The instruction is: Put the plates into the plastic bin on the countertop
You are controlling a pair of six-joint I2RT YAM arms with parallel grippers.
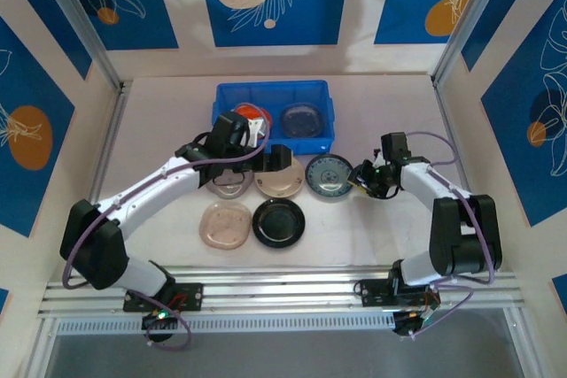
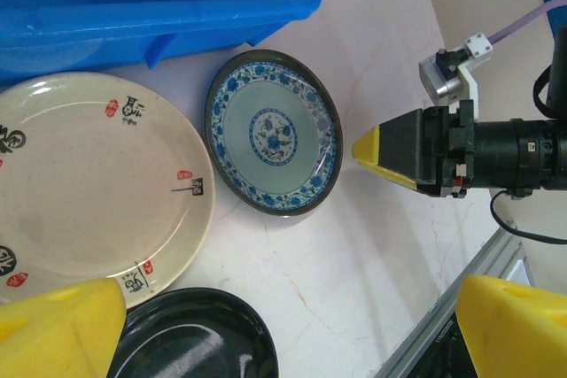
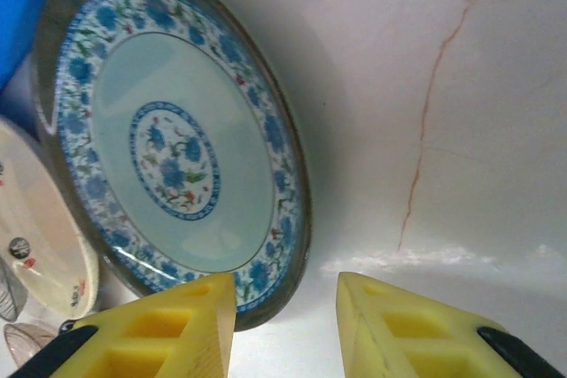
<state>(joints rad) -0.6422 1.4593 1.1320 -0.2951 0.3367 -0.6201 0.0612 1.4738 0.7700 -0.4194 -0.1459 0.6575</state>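
Blue-patterned plate (image 3: 173, 148) lies just L of R end effector (image 3: 285, 288), ungripped

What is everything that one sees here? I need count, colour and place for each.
plastic bin: one, bright blue, far countertop
orange-red plate: one, bin's left
clear grey plate: one, bin's right
blue-patterned plate: one, countertop, before bin
beige plate: one, left of it
black plate: one, nearer
pinkish plate: one, left of black
pale plate: one, partly under left arm
left end effector: yellow, open, over plates
right end effector: yellow, partly open, at blue-patterned rim
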